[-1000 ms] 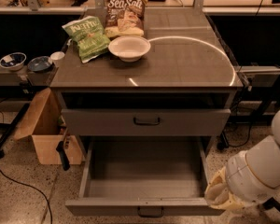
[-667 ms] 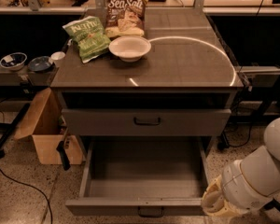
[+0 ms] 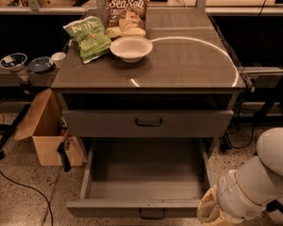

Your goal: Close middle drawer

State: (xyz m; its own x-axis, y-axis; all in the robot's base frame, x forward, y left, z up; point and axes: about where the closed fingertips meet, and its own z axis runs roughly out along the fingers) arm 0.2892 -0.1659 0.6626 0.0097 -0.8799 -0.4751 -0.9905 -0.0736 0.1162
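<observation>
The middle drawer (image 3: 146,173) is pulled far out at the bottom of the grey cabinet. Its flat tray is empty, and its low front panel (image 3: 108,208) has a small dark loop handle (image 3: 152,214) at the centre. Above it sits the grey drawer with the taller front panel (image 3: 99,124), pushed in. My white arm (image 3: 259,178) comes in from the lower right. My gripper (image 3: 208,213), in a beige cover, sits at the drawer's front right corner, by the right end of the front panel. Its tip is cut off by the frame's bottom edge.
The cabinet top (image 3: 188,65) holds a white bowl (image 3: 131,48), a green chip bag (image 3: 88,37) and a Sea Salt chip bag (image 3: 127,13). An open cardboard box (image 3: 47,131) stands on the floor at the left. A low shelf with small bowls (image 3: 14,61) is further left.
My arm and gripper have moved down and slightly left, closer to the drawer's front right corner. The drawer has not visibly moved.
</observation>
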